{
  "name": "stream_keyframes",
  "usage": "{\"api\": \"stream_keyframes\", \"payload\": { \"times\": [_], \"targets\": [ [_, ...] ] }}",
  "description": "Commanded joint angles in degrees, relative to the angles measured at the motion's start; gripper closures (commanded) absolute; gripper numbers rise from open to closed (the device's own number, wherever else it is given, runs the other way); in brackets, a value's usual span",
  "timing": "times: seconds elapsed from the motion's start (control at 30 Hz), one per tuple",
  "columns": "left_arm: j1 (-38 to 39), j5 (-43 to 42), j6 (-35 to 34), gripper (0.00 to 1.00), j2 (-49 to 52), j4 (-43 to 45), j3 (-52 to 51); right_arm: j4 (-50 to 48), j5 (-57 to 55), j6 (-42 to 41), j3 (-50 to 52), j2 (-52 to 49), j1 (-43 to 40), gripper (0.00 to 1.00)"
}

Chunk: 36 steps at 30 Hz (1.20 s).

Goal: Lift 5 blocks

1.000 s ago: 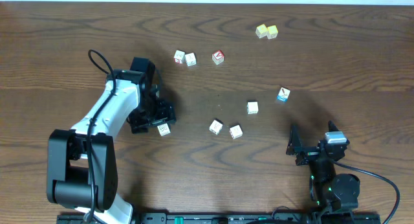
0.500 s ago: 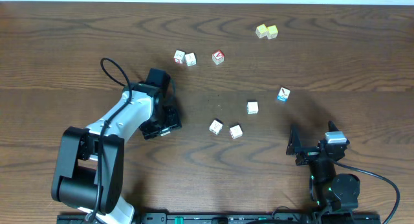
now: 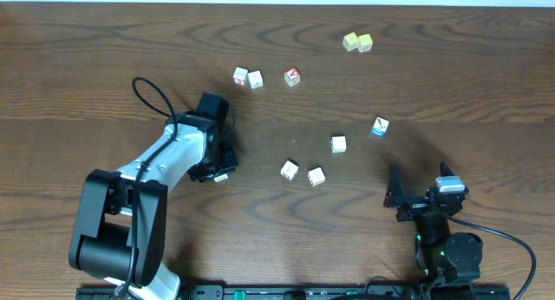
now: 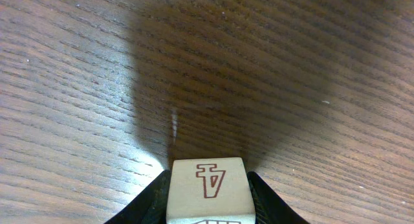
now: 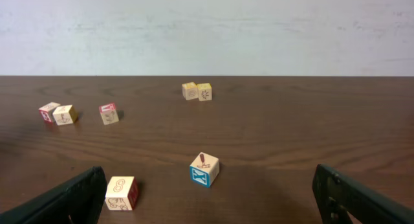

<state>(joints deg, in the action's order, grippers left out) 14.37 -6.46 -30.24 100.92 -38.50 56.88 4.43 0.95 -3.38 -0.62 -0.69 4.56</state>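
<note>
Between the fingers (image 4: pixel 150 201) of the left gripper (image 4: pixel 208 208) sits a white block (image 4: pixel 207 182) marked 4 — clamped on both sides; the right gripper (image 5: pixel 207 195) gapes wide, empty.

In the left wrist view, at the bottom middle of the frame, the nearest block (image 4: pixel 208 185) carries a red-outlined 4 on its top face, seen upside down. The face below it is cut off by the frame edge and can't be read. In the right wrist view, the blue-faced block (image 5: pixel 204 170) at lower centre shows a white N. The lower-left block (image 5: pixel 121 193) has an outlined 8 on top. Everything else printed is too small to make out.
</note>
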Motion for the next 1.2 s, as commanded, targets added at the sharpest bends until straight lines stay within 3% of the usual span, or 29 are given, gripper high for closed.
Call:
{"api": "stream_keyframes", "payload": {
  "times": [0.0, 0.13, 0.53, 0.73, 1.17],
  "targets": [
    [0.2, 1.1, -0.5, 0.65, 0.0, 0.0, -0.6, 0.1, -0.5, 0.7, 0.2, 0.3, -0.5, 0.01],
    [0.2, 0.4, -0.3, 0.72, 0.0, 0.0, -0.6, 0.1, -0.5, 0.7, 0.2, 0.3, -0.5, 0.01],
    [0.2, -10.1, 11.5, 0.72, 0.0, 1.5, -0.6, 0.0, -0.5, 0.7, 0.2, 0.3, -0.5, 0.01],
    [0.2, -10.0, 15.1, 0.72, 0.0, 1.7, -0.6, 0.0, -0.5, 0.7, 0.2, 0.3, -0.5, 0.01],
    [3.2, -8.6, 15.6, 0.72, 0.0, 4.8, -0.6, 0.0, -0.5, 0.7, 0.2, 0.3, -0.5, 0.01]
  ]
}}
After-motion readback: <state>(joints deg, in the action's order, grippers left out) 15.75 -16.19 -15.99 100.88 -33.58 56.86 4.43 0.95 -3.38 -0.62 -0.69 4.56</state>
